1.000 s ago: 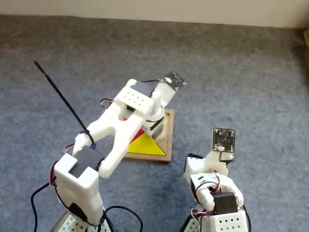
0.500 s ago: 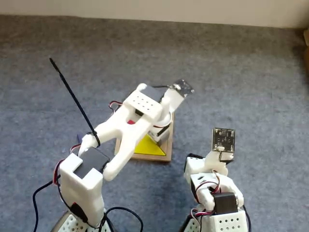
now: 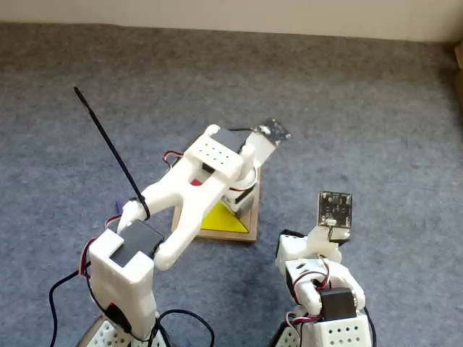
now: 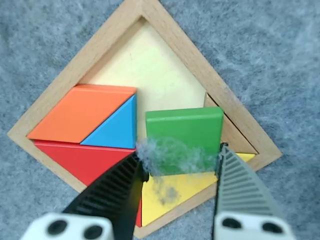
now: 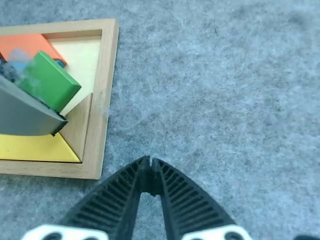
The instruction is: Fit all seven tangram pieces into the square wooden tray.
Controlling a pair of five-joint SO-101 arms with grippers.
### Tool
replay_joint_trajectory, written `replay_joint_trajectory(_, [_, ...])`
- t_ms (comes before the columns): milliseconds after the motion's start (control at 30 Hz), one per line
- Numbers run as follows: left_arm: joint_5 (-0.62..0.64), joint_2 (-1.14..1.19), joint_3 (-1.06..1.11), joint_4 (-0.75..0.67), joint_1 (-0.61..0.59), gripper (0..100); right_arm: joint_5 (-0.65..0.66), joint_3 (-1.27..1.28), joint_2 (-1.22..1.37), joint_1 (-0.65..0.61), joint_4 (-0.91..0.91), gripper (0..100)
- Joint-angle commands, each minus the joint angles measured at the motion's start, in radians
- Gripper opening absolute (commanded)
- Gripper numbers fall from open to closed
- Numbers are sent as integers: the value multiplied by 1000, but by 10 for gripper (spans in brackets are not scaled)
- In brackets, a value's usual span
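From the high view, the left arm [image 3: 195,181] stretches over the square wooden tray [image 3: 252,210] and covers most of it. A strip of the yellow triangle [image 3: 223,221] shows beneath the arm. The right arm [image 3: 318,282] sits folded beside the tray on the grey carpet [image 3: 362,108].

The left wrist view shows what the arm hides. The left gripper [image 4: 180,152] is closed about halfway onto the green square [image 4: 184,131], one finger on each side, with grey fluff at the tips. The orange parallelogram [image 4: 82,112], blue triangle [image 4: 115,131] and red triangle [image 4: 85,160] lie flat in the tray beside the black finger. The yellow triangle lies under the fingertips.

In the right wrist view, the right gripper [image 5: 150,162] is closed on nothing, over carpet just outside the tray's rim. From this side the green square looks raised and tilted above the tray floor.
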Motion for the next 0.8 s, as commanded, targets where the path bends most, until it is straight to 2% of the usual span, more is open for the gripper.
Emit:
replay_joint_trajectory(0, [9, -8, -38, 8, -33, 224, 14, 116, -12, 13, -31, 5])
replay_joint_trajectory(167, [38, -8, -42, 6, -82, 230, 14, 116, -12, 13, -31, 5])
replay_joint_trajectory(533, [43, -10, -45, 6, -82, 228, 14, 116, -12, 13, -31, 5])
replay_joint_trajectory(767, [137, -7, -7, -137, -84, 228, 14, 116, -12, 13, -31, 5])
